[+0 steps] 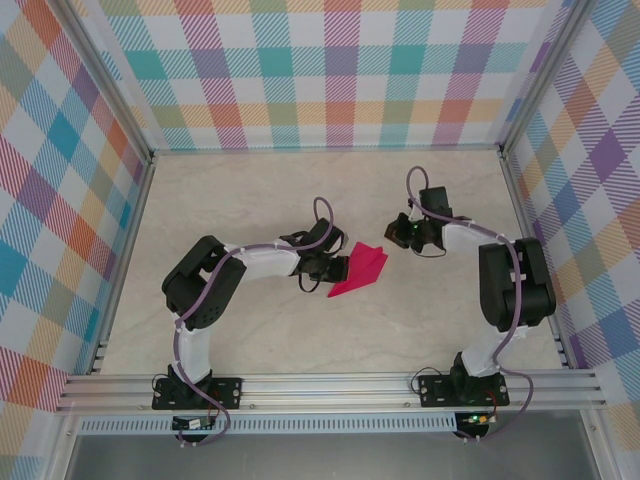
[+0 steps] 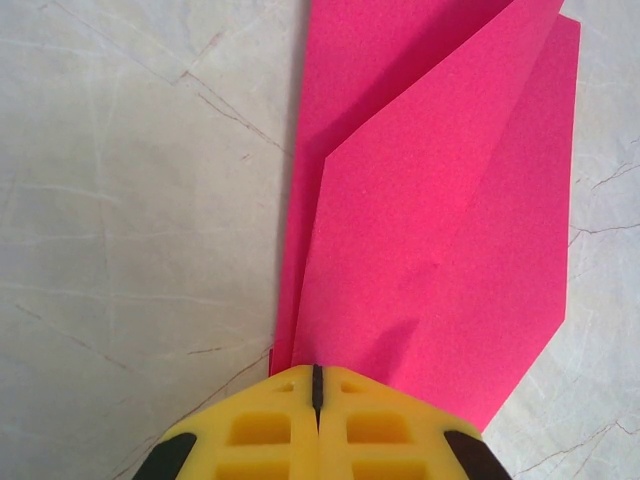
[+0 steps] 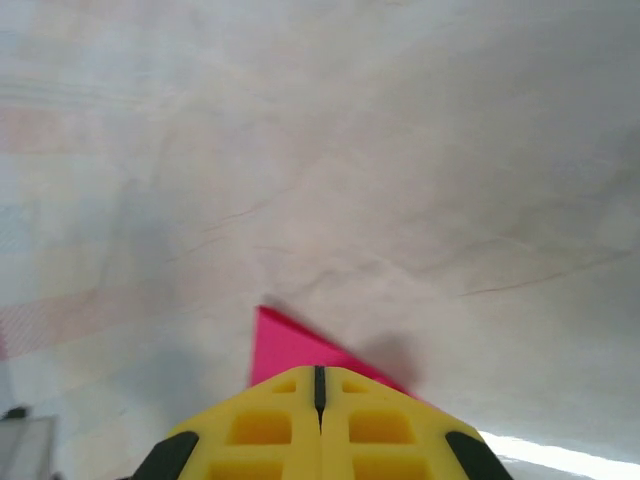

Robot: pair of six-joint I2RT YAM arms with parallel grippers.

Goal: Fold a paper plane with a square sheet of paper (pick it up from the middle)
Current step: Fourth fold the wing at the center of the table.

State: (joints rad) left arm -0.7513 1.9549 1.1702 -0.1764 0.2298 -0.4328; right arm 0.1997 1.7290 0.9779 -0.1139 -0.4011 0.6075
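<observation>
The thin magenta-pink paper sheet (image 1: pixel 362 272) lies near the middle of the pale marbled tabletop (image 1: pixel 250 330). It is no longer square: from above it reads as a narrow wedge, its point toward 7 o'clock and its wider end toward 1 o'clock.

Through the left wrist camera I see at least two layers. A top flap with angled edges lies over a longer strip that shows along its 9 o'clock side. My reading is that the early folds are in and the body is narrowed. The flaps look loose rather than pressed flat, and I see no spread wings, so I judge the final creasing and wing folds remain.

The left gripper (image 2: pixel 315 385) sits at the paper's 9 o'clock edge in the overhead view. Its yellow fingers are brought fully together with only a hairline seam between them, and the tips meet the near edge of the pink layers. I cannot tell whether it pinches the paper or merely presses on it.

The right gripper (image 3: pixel 320 385) is at the paper's 1 o'clock end, its fingers likewise closed tight. A pink corner pokes out just past the tips at 11 o'clock. Whether that corner is nipped in the seam I cannot tell.
</observation>
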